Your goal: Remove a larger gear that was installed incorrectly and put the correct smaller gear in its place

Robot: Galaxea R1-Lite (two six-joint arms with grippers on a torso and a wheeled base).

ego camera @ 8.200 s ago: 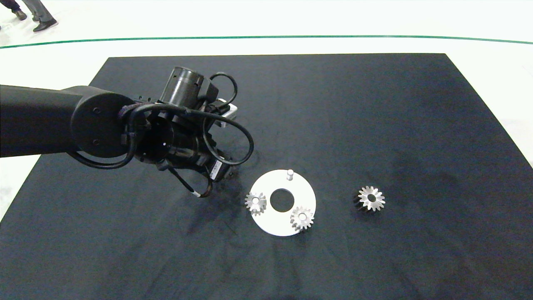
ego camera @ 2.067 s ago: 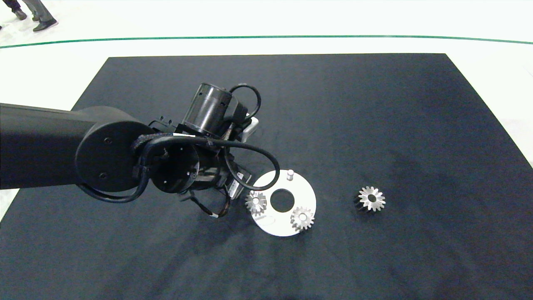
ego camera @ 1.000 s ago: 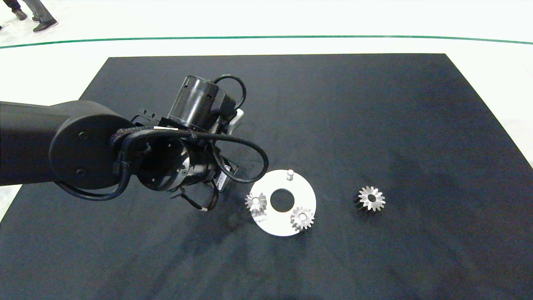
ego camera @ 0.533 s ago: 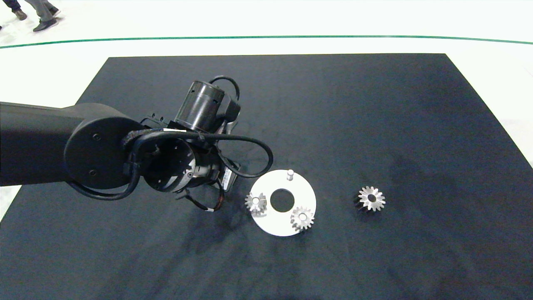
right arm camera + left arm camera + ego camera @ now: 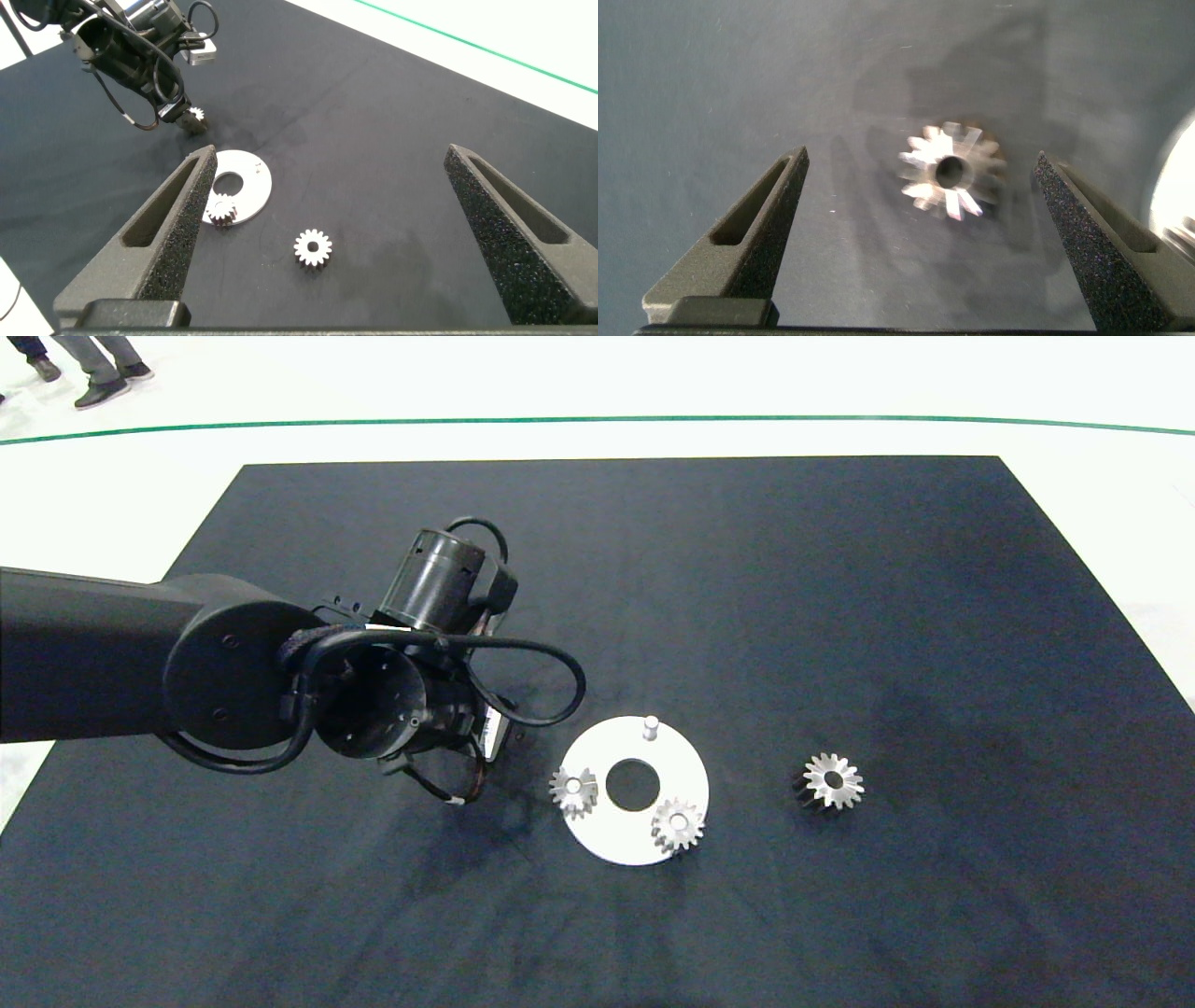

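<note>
The coming move turns on how the smaller gear (image 5: 952,171) sits between the jaws of the left gripper (image 5: 920,159). This gear lies flat on the black mat (image 5: 747,569) that covers the tabletop, just off the white disc (image 5: 611,845) on the side where the left arm (image 5: 224,672) comes in. In the head view the arm's wrist hides it. The left wrist view shows it directly below the gripper, centre hole facing up, with the jaws spread wide and one finger on either side, neither touching the teeth. It sits a little nearer the finger on the disc's side than the other. Lying flat and round, it has no long axis to line up with, so I judge a straight descent and a squeeze across the teeth should take it, the nearer finger likely meeting it first.

On the disc two other small gears (image 5: 573,791) (image 5: 676,824) are seated, and the bare peg (image 5: 651,726) at the disc's far edge is where this gear seemingly belongs. The larger gear (image 5: 831,780) already lies off the disc, on the mat on the side away from the left arm.

The right gripper (image 5: 330,151) hangs well back from the disc, jaws spread and holding nothing, so the left is plainly the nearer one.
</note>
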